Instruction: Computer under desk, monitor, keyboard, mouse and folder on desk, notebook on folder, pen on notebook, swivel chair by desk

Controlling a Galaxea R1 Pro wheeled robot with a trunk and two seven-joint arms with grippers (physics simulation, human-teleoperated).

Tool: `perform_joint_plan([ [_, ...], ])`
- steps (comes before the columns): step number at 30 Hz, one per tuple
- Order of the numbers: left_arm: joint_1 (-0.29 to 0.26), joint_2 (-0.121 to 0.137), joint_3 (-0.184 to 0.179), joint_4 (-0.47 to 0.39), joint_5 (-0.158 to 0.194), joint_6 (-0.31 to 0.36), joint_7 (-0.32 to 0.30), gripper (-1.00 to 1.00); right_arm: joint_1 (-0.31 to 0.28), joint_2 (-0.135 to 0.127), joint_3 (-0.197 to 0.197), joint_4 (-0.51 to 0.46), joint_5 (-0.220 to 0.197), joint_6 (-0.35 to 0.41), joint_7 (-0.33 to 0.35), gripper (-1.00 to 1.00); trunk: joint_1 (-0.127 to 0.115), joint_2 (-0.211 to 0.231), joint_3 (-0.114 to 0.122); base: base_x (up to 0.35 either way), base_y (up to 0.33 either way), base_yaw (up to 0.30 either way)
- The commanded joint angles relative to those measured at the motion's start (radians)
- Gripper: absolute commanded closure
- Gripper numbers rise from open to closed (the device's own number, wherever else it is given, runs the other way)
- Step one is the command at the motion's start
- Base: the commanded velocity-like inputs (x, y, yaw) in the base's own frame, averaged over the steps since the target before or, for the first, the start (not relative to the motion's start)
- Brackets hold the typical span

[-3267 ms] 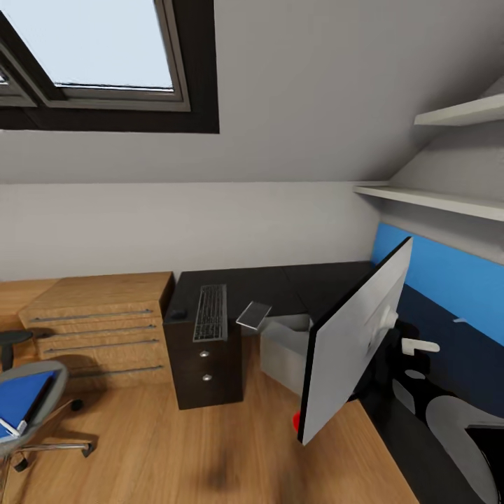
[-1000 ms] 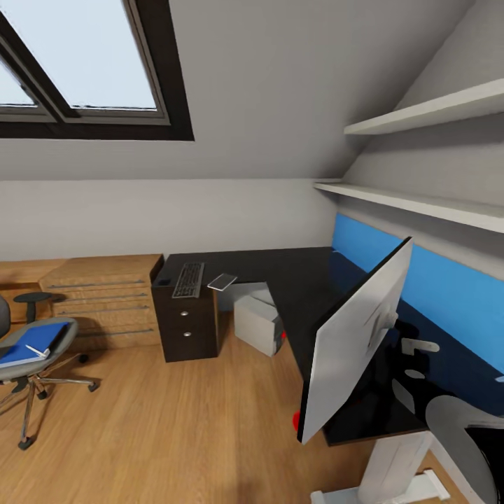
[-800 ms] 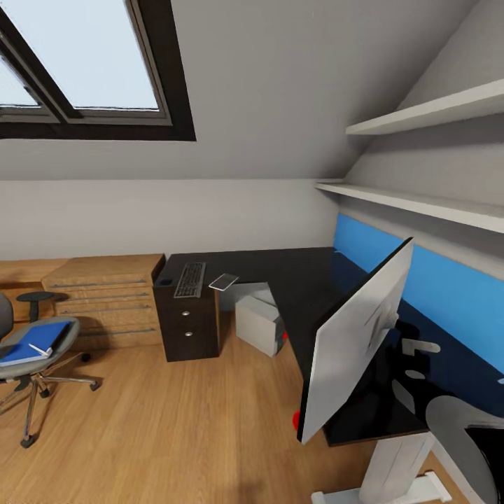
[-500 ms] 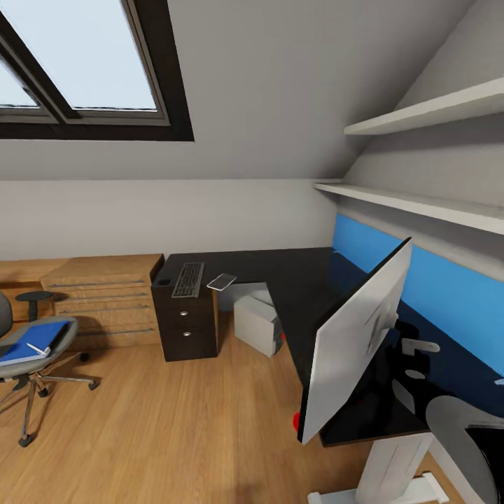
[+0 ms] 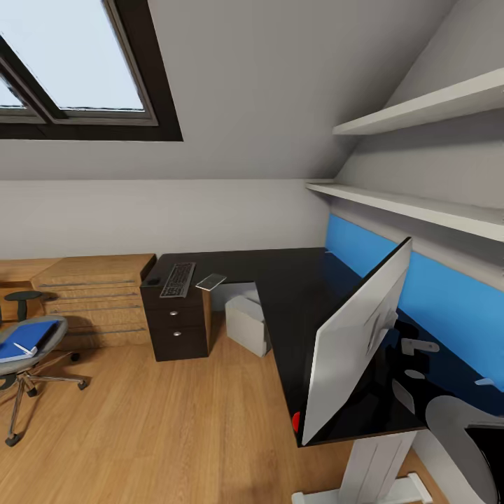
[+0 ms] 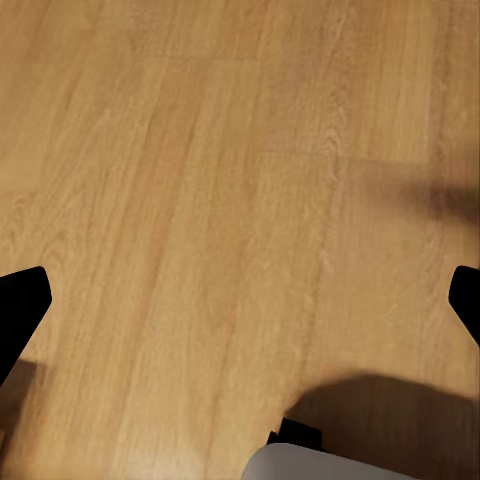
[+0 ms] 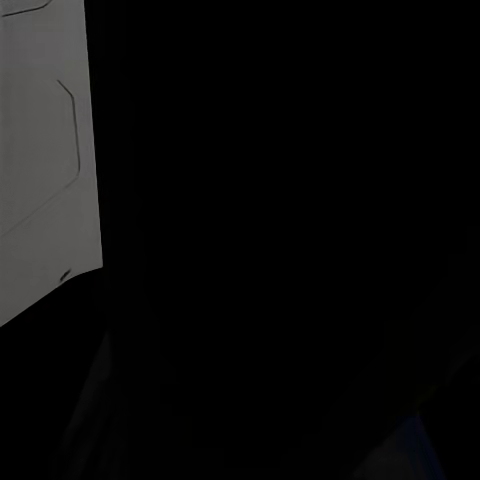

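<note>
Monitor (image 5: 357, 343) tilted over near counter (image 5: 294, 294) end, right tool state can't tell. Left tool (image 6: 240, 300) spread open, empty, over floor. Keyboard (image 5: 178, 278), mouse (image 5: 153, 281) on far wing. Set monitor upright, base flat, clear of edge.

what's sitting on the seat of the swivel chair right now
A blue folder lies on the swivel chair seat, with something small and white near its front edge. Whatever lies under the folder is covered.

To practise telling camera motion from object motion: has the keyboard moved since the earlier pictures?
No. The keyboard still lies on the desk above the drawers, beside the mouse; the camera shifted, not the keyboard.
</note>
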Motion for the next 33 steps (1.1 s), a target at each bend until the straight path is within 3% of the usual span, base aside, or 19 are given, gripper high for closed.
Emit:
perform_joint_plan([
  [1, 0.001, 0.000, -0.008, -0.002, 0.008, -0.001, 0.005, -1.00, -0.001, 0.000, 0.015, 0.002, -0.017, -0.007, -0.001, 1.00, 0.000, -0.001, -0.001, 0.000, -0.016, 0.000],
  [13, 0.000, -0.001, -0.007, -0.002, 0.008, -0.001, 0.005, -1.00, -0.001, 0.000, 0.015, 0.002, -0.017, -0.008, -0.002, 1.00, 0.000, -0.001, -0.001, 0.000, -0.002, 0.023],
  [33, 0.000, -0.001, -0.007, -0.002, 0.008, -0.004, 0.006, -1.00, -0.001, 0.000, 0.015, 0.001, -0.017, -0.007, -0.001, 1.00, 0.000, -0.001, 0.002, 0.024, -0.091, 0.152],
])
